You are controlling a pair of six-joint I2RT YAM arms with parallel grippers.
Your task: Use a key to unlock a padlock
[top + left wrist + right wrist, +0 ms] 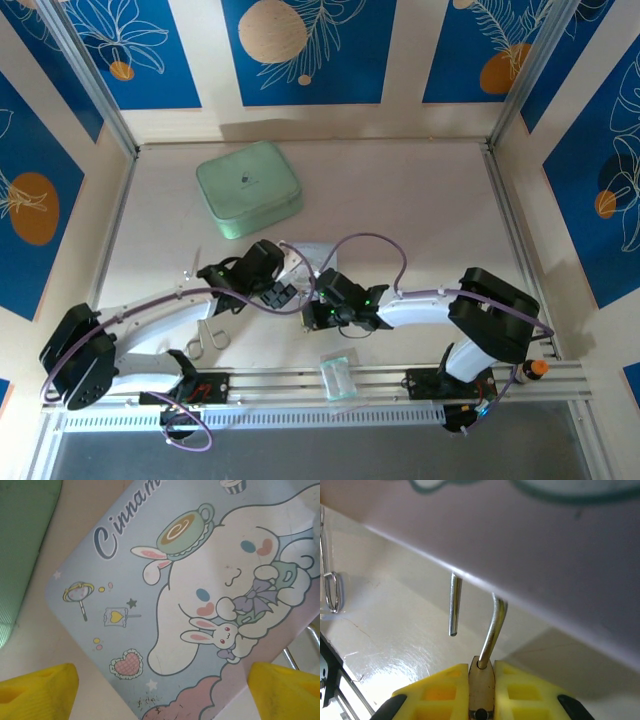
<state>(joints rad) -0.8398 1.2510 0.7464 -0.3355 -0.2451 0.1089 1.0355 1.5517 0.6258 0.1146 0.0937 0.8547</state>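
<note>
The left hand (160,692) hangs spread open over the cartoon box (150,605). The right hand (481,674) is clamped on the brass padlock (481,692), bottom centre of the right wrist view, its shackle (495,622) rising behind the box's edge.

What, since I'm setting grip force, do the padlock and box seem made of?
Padlock: dull brass-coloured metal body; shackle polished, steel-like, showing bright reflections. Box: smooth printed surface, scuffed dark near one corner; painted tin or plastic, cannot tell.
</note>
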